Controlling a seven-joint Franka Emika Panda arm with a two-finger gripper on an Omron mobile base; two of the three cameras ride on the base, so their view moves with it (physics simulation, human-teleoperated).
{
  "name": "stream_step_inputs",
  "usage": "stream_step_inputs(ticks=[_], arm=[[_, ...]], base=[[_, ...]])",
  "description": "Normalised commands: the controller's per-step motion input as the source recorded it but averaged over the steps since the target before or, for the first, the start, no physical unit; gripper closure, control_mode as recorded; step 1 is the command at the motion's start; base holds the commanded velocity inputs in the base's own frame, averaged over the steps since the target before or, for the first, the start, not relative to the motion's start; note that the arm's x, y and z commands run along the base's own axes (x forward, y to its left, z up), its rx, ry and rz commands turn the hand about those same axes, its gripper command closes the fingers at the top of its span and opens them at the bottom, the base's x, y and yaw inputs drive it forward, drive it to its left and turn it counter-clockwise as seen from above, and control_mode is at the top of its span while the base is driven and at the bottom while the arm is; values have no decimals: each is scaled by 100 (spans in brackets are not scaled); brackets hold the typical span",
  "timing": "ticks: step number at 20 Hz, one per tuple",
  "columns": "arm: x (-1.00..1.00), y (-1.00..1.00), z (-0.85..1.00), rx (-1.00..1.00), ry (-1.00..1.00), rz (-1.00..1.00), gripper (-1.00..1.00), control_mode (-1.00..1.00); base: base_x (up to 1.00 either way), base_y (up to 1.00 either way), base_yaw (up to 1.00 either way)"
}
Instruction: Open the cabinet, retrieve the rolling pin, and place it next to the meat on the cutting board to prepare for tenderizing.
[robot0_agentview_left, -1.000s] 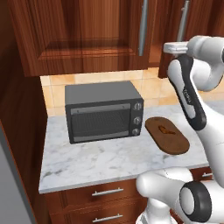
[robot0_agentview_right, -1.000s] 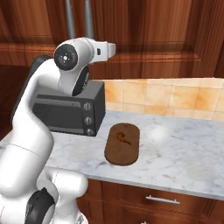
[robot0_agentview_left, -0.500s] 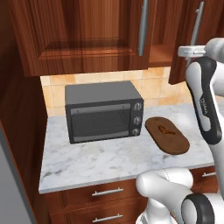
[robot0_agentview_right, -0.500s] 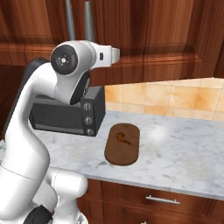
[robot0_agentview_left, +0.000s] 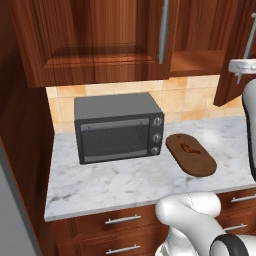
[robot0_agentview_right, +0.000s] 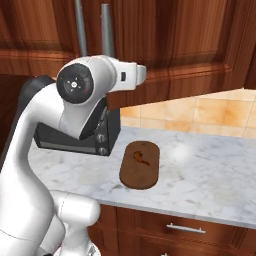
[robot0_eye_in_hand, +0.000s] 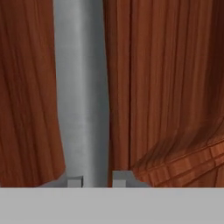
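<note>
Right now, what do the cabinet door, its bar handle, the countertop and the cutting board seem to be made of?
Cabinet door: reddish-brown wood, glossy; visible grain and soft sheen. Bar handle: probably brushed metal, plain matte silver-grey. Countertop: looks like polished marble, white with grey veining and a faint reflection. Cutting board: dark-brown wood, satin; grain is hard to make out.

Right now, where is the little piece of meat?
The meat lies on the cutting board on the marble counter, just right of the toaster oven in the left base view.
</note>
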Motion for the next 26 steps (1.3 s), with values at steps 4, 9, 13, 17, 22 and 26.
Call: stream_step_inputs(ticks=[4, 9, 13, 17, 22, 26], arm=[[-35, -26, -17, 0, 0, 0, -100, -100], [-11, 0, -1, 0, -4, 0, -100, -100], [-23, 9, 0, -3, -14, 0, -100, -100], [-11, 11, 0, -6, -3, 0, -100, -100], [-4, 31, 0, -8, 0, -2, -100, -100], [-4, 42, 0, -12, -5, -2, -100, -100]], base=[[0, 0, 0], [0, 0, 0], [0, 0, 0], [0, 0, 0], [0, 0, 0], [0, 0, 0]])
